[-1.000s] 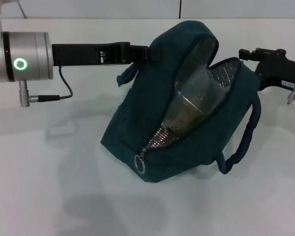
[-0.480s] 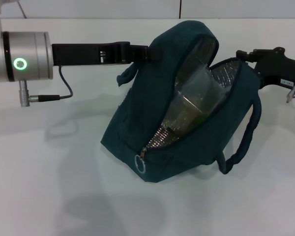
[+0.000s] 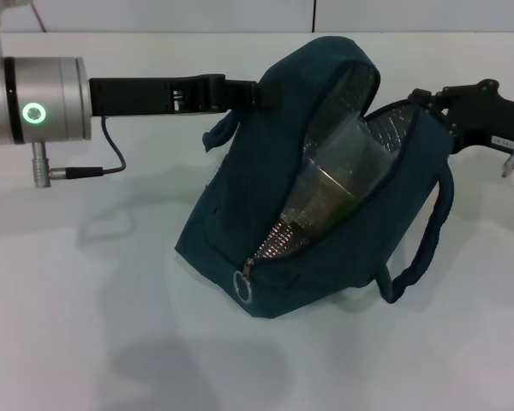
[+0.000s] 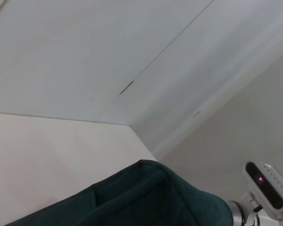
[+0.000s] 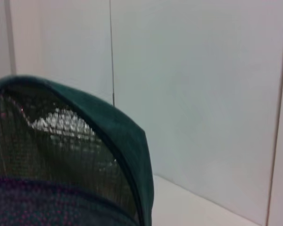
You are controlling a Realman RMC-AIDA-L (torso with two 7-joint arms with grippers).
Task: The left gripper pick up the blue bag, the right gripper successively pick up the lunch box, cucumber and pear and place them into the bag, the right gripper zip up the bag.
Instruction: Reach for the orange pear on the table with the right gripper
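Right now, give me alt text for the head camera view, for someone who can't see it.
A dark teal blue bag sits unzipped on a white table, a clear lunch box showing against its silvery lining. The left gripper holds the bag's upper edge. The right gripper is at the opening's opposite rim, and the zipper pull hangs near the front.

Teal blue bag [image 3: 325,257] unzipped, held tilted; clear lunch box [image 3: 338,175] upright inside

white table [image 3: 86,342], blue bag [image 3: 240,223] (unzipped)
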